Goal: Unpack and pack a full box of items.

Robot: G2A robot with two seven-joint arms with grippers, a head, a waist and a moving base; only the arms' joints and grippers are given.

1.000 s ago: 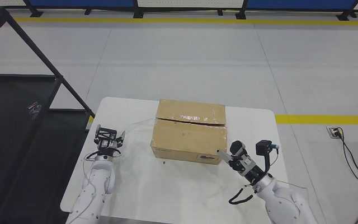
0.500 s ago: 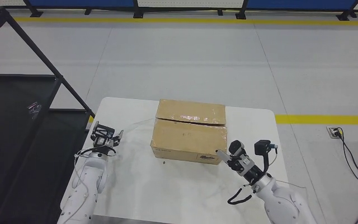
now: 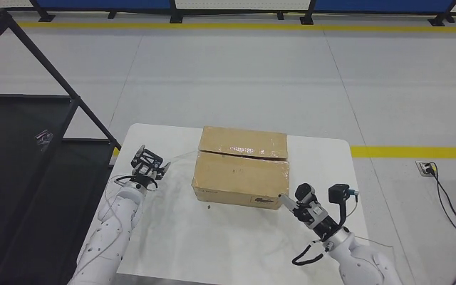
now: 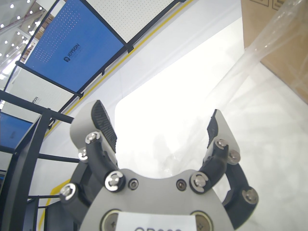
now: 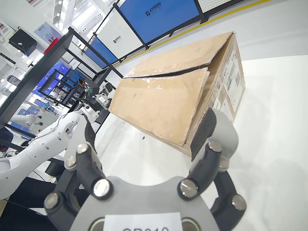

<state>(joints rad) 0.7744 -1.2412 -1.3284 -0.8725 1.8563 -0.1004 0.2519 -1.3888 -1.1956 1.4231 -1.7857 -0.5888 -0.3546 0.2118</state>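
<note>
A brown cardboard box [image 3: 242,171] stands mid-table, its two top flaps folded down with a ragged seam [image 5: 168,73] slightly ajar. A strip of clear tape [image 4: 262,41] hangs off the box's left end toward my left gripper [image 3: 149,165]. That gripper is open [image 4: 158,118], well above the table a short way left of the box, with nothing between its fingers. My right gripper [image 3: 296,201] is open [image 5: 149,126] too, at the box's near right corner, one pad [image 5: 204,133] close to the cardboard edge.
The white table [image 3: 235,242] has bare room in front of the box and at both sides. A small dark speck [image 3: 208,208] lies before the box. A black metal rack [image 3: 43,128] stands beside the table's left edge.
My left gripper has swung right and away from me, closer to the box's left end. The right gripper has shifted slightly right and toward the near edge. The box has not moved.
</note>
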